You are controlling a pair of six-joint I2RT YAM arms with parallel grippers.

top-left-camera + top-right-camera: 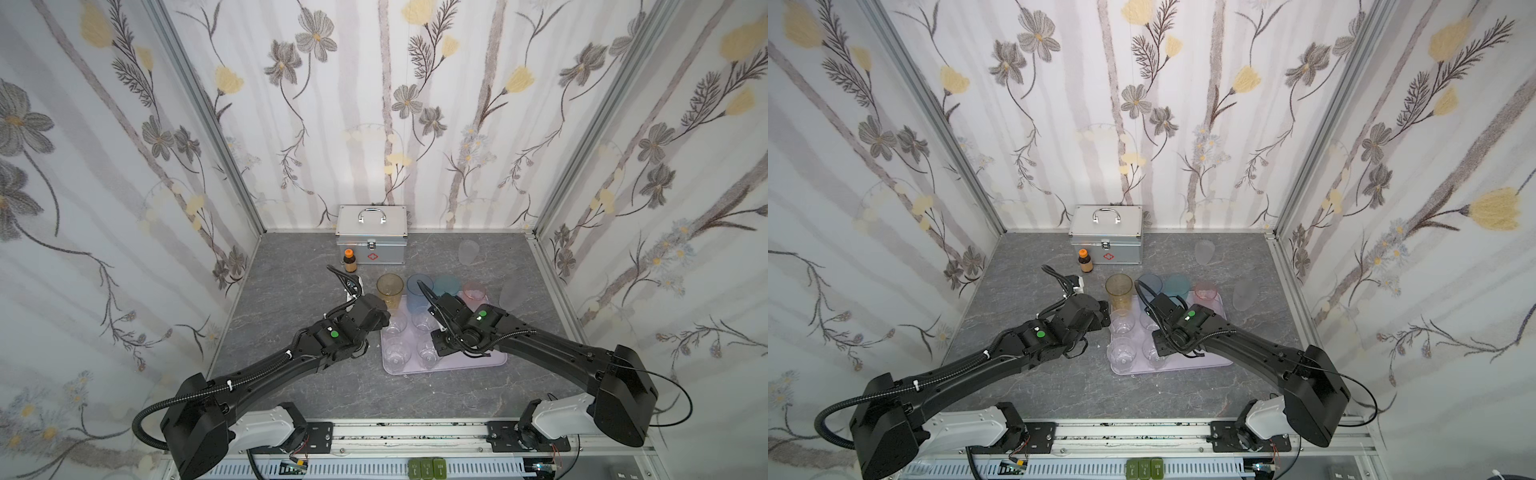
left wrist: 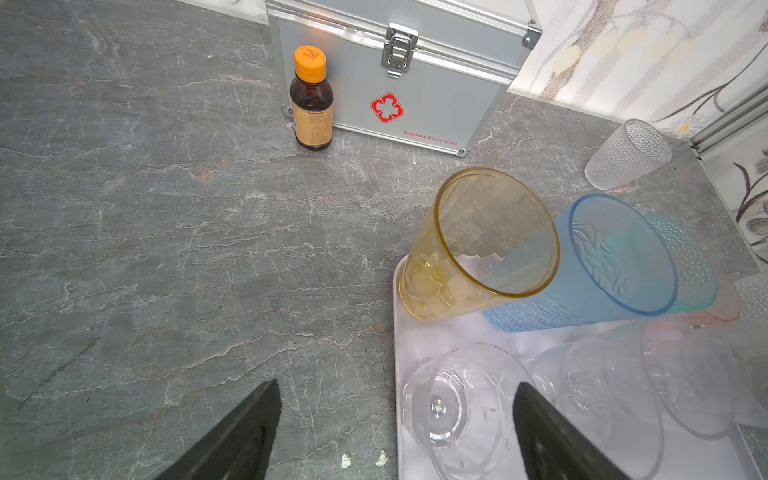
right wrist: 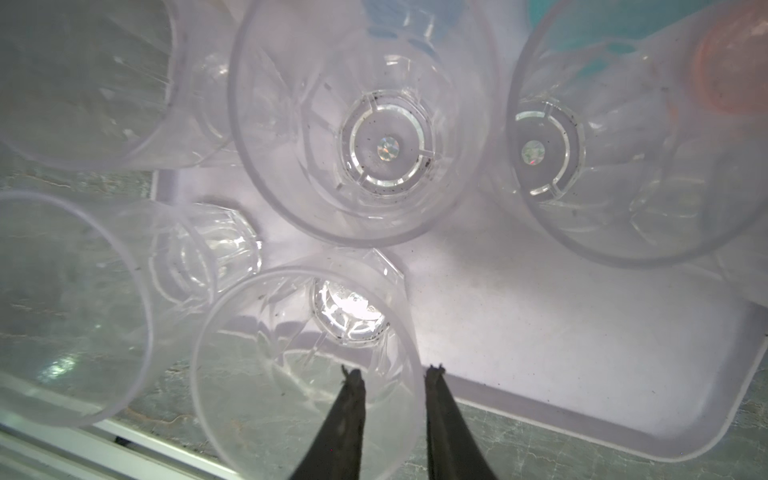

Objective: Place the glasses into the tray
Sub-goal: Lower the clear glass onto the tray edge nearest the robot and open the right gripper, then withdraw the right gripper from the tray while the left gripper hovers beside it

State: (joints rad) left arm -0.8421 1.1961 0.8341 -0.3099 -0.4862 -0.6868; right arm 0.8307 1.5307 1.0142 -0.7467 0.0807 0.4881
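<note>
Inside right claw point(image 3: 392, 376): glass point(image 3: 286, 370) rim.

A short clear faceted tumbler point(image 3: 299, 374) stands upright on the flat pale lilac tray point(image 3: 582, 374), its wall between the jaws of the right gripper point(image 3: 392, 374). More clear tumblers point(image 3: 365, 137) and four tall tinted ones point(image 1: 390, 286) stand beyond them.

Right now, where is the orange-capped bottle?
In both top views the bottle stands upright in front of the left end of the silver case.
</note>
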